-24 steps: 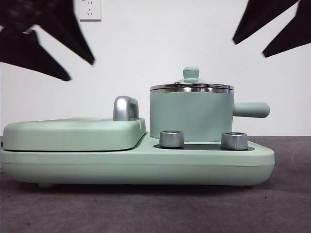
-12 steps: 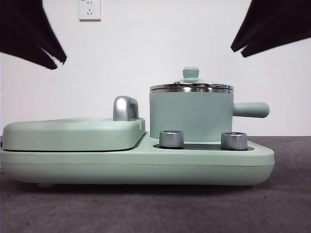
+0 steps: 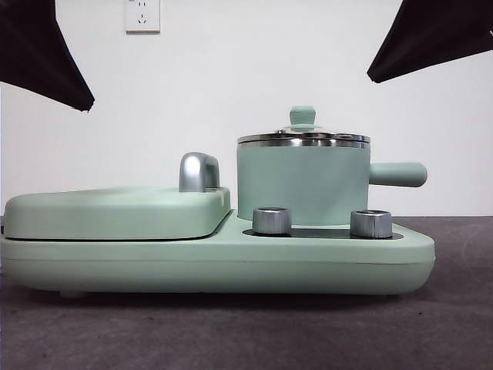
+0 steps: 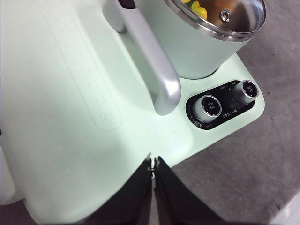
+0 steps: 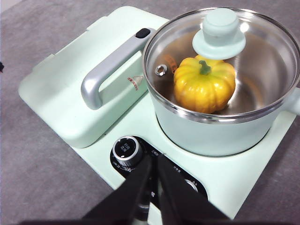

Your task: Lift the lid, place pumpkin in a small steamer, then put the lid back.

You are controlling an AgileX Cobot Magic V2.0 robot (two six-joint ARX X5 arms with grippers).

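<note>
The small steamer stands on the right side of the base appliance, its side handle pointing right. The lid sits on the steamer, its mint knob on top. The pumpkin lies inside the steamer under the glass, and a bit of it shows in the left wrist view. My right gripper is shut and empty, above the control knobs in front of the steamer. My left gripper is shut and empty over the griddle cover's front edge. Both arms show only as dark tips at the front view's top corners.
The wide mint base appliance takes up most of the table. Its flat griddle cover with a silver handle is on the left. Two steel control knobs sit in front of the steamer. The grey table lies around it.
The left dark arm has moved a little outward, and the right one slightly inward, at the front view's top corners. The steamer, lid and appliance have not moved.
</note>
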